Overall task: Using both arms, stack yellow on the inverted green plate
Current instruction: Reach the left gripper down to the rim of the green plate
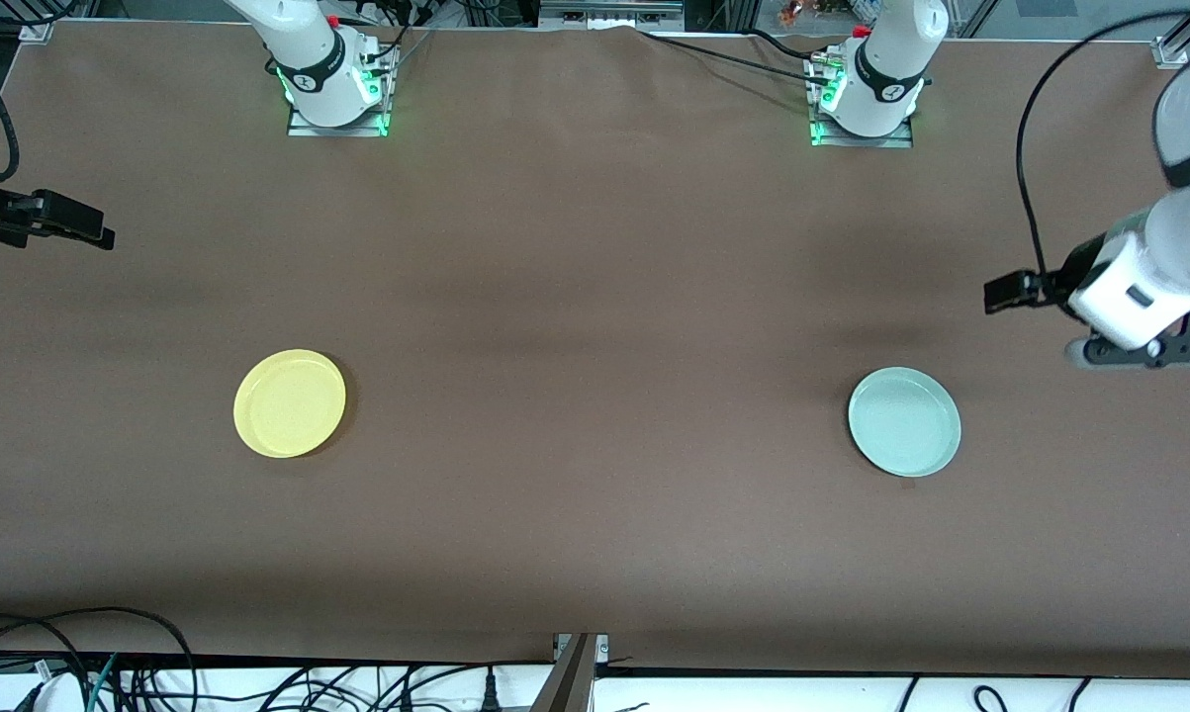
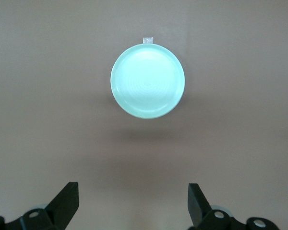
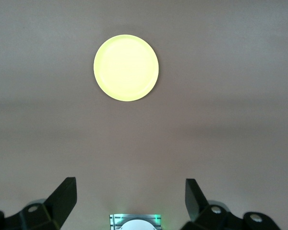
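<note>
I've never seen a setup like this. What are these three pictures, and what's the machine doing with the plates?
Two white robot arms share a brown table. One picture looks down from a high camera; the other two come from cameras on each arm's wrist. The yellow plate lies toward the right arm's end, the green plate toward the left arm's end, both rim up. The left gripper hangs open above the table near the green plate; the right gripper hangs open near the yellow one. Nothing is held.

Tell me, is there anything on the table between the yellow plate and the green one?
Nothing: the front view shows only bare brown table between the yellow plate and the green plate.
</note>
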Robot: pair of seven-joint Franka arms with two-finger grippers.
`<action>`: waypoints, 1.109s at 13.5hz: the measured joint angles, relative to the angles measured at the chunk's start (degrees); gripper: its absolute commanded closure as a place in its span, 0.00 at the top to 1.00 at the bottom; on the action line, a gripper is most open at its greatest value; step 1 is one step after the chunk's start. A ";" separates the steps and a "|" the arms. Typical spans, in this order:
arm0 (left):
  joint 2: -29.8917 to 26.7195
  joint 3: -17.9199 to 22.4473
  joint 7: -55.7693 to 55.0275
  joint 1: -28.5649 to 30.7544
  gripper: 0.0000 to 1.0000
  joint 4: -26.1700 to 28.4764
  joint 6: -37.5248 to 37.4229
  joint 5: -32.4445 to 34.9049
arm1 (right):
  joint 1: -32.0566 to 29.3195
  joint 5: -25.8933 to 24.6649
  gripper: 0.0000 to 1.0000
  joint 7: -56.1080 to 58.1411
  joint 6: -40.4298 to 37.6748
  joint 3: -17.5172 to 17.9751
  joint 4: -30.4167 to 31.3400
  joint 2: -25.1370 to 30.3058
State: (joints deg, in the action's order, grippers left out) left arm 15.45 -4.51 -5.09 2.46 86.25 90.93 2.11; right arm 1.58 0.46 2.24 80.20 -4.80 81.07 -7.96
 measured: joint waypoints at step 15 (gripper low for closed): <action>19.29 0.14 11.82 9.19 1.00 15.85 42.17 7.11 | -0.04 0.02 1.00 0.00 0.03 -0.03 0.00 -0.01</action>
State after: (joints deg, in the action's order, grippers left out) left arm 34.74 -4.37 6.73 11.65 102.10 133.10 9.22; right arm 1.54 0.48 2.24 80.23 -4.83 81.07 -7.97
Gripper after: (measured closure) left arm 0.000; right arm 0.000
